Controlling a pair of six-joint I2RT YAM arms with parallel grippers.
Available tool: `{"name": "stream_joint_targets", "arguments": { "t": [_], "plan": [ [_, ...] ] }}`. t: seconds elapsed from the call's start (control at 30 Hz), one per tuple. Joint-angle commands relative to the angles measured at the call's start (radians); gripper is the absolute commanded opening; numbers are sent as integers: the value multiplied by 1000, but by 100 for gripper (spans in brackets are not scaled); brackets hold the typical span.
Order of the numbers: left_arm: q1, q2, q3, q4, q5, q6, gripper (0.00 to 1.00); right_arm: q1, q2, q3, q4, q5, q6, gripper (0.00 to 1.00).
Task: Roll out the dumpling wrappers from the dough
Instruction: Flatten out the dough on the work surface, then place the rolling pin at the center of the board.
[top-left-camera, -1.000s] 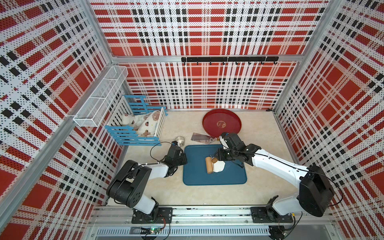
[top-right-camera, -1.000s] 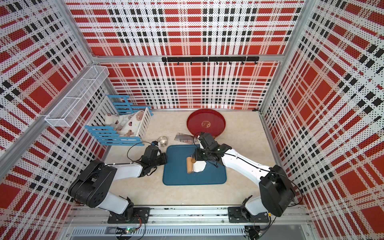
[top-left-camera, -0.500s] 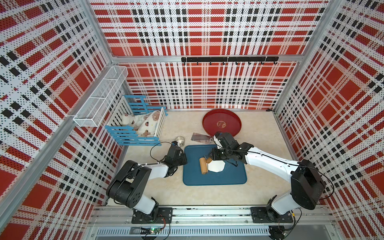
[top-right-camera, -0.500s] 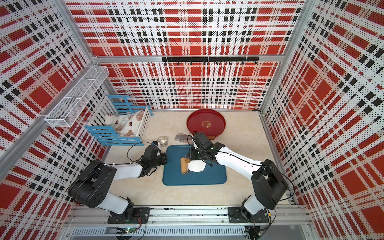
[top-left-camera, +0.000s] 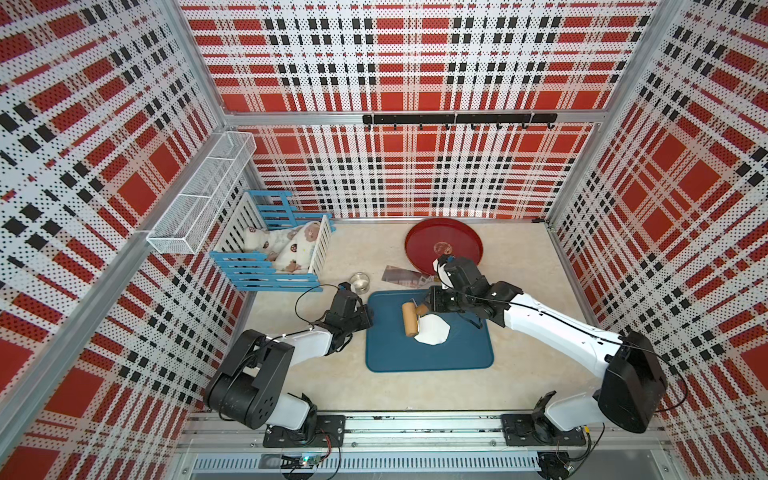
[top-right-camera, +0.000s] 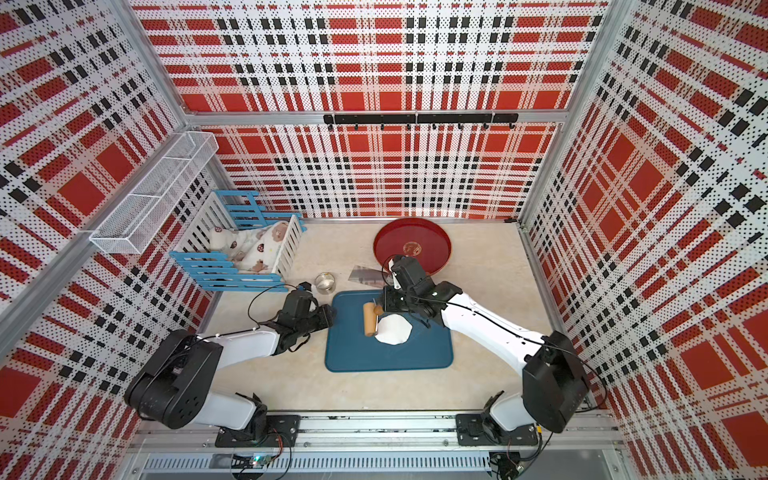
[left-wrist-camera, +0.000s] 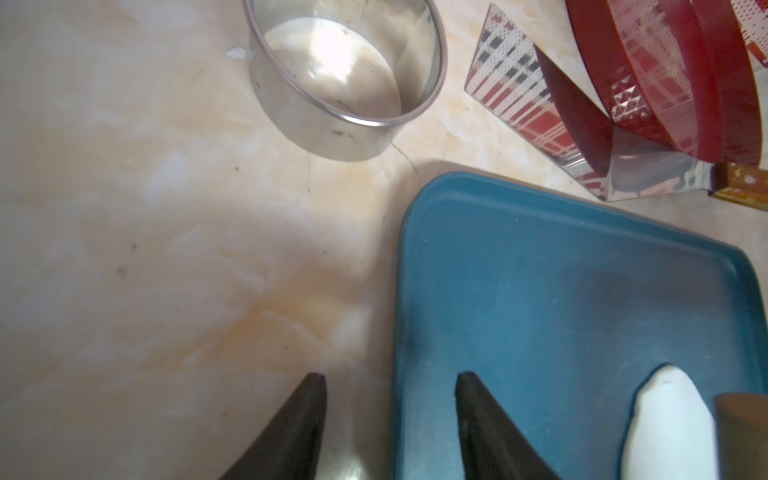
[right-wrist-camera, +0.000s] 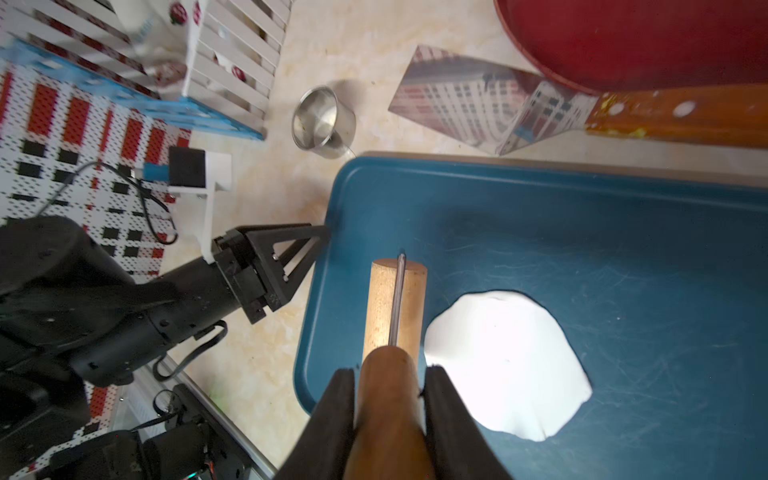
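Where plaid perforated walls (top-left-camera: 415, 62) box a marbled beige bench (top-left-camera: 332, 374), flat ragged dough (top-left-camera: 434, 330) lies on a blue mat (top-left-camera: 415, 357), clear of a wooden roller (top-left-camera: 410, 320) clamped by the right gripper (right-wrist-camera: 390, 399); left gripper (left-wrist-camera: 390, 375) gapes at the mat's edge.

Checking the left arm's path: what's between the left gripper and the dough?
From the left gripper: bare blue mat, then the wooden roller beside the dough, in both top views.

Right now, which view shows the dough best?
The right wrist view: the dough lies close, nearly its whole ragged outline visible on the blue tray. In both top views it is small; the left wrist view shows one end only.
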Motion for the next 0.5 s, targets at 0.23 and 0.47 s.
{"name": "stream_joint_targets", "arguments": {
  "t": [0.23, 0.47],
  "plan": [
    [27, -268, 7, -99, -145, -23, 96, -315, -285, -126, -18, 81, -4, 0],
    [36, -357, -5, -82, -165, -41, 98, -584, -344, -202, -31, -11, -18, 0]
  ]
}}
